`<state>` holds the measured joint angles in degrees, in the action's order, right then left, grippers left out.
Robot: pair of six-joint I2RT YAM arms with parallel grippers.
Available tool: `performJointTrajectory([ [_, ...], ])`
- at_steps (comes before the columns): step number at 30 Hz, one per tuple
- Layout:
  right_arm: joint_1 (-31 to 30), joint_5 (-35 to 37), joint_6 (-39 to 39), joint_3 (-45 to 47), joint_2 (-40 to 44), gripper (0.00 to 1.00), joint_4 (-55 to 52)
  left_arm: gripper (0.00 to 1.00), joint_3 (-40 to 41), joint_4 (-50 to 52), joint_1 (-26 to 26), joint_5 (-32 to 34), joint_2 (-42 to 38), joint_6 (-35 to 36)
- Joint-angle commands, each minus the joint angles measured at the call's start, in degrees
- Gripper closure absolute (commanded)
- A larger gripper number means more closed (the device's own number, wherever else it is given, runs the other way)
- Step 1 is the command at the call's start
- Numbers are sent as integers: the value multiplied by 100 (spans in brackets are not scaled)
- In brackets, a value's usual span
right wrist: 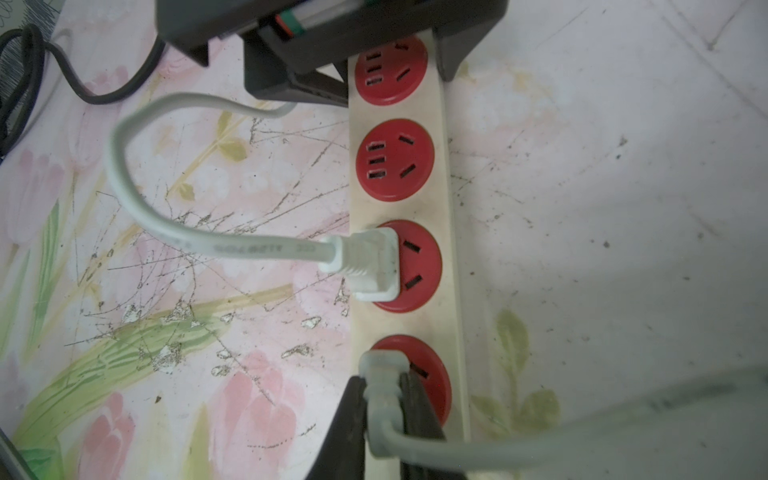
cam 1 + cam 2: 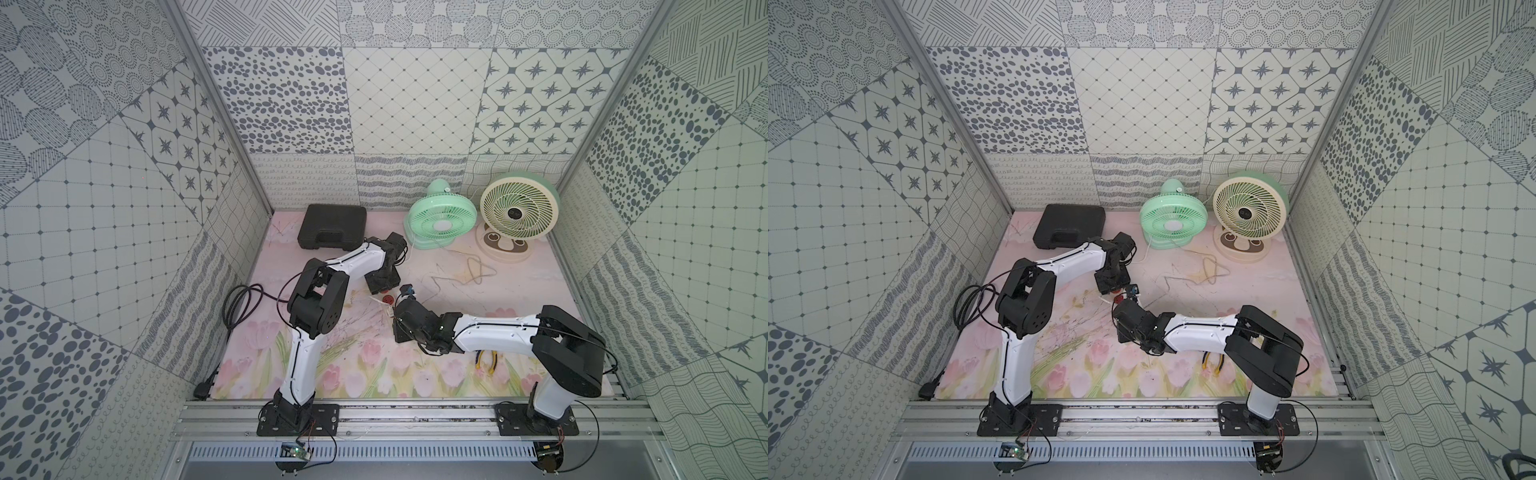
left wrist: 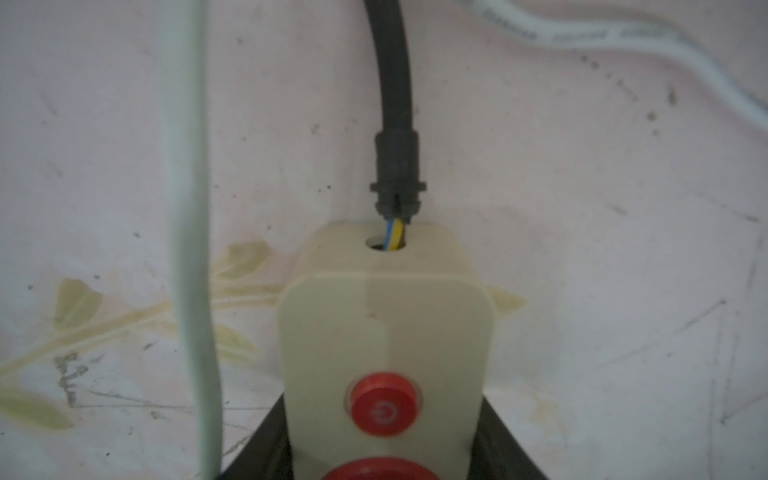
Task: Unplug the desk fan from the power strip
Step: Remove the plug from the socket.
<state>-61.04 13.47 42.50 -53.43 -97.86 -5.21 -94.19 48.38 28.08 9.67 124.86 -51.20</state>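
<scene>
My left hand [image 3: 382,453] is squeezed tight on the power strip [image 3: 386,332]. One black finger is on each long side, right by the small red button [image 3: 383,405]. The black cord [image 3: 392,104] comes out of that end, and a bit of blue and yellow wire shows where it goes in.

The power strip lies flat near the middle of the flowery mat [image 2: 519,291]. In both top views my arms hide almost all of it.

My right hand [image 1: 380,415] is pinched on the pale green plug [image 1: 382,370]. That plug sits in the last red socket, the one farthest from the button. Its pale green cord [image 1: 582,444] runs away over the mat. The socket next to it has a white plug [image 1: 370,262] in it, and the white cord [image 1: 124,174] makes a big loop on the mat. The other two sockets show their little slots.

A green fan [image 2: 441,218] and a cream fan [image 2: 517,212] stand side by side at the back wall. Thin cords wiggle on the mat in front of them. I cannot tell which cord goes to which fan.

A black case [image 2: 332,226] lies in the far left corner. Pliers [image 2: 488,359] with yellow handles lie partly under my right arm, near the front
</scene>
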Motion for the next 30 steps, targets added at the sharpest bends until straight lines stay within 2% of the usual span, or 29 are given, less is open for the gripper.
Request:
performJointTrajectory([
  [1, 76, 401, 101, 134, 132, 100, -313, 100, 217, 765, -91, 27, 311, -13],
  [8, -156, 762, -108, -46, -27, 100, -437, 100, 183, 778, -91, 9, 309, -7],
  [21, -874, 2015, -780, -767, -495, 100, -1166, 100, 132, 801, -89, -9, 329, 3],
  [30, -910, 2072, -814, -835, -548, 100, -1199, 100, 95, 835, -93, 0, 333, 13],
])
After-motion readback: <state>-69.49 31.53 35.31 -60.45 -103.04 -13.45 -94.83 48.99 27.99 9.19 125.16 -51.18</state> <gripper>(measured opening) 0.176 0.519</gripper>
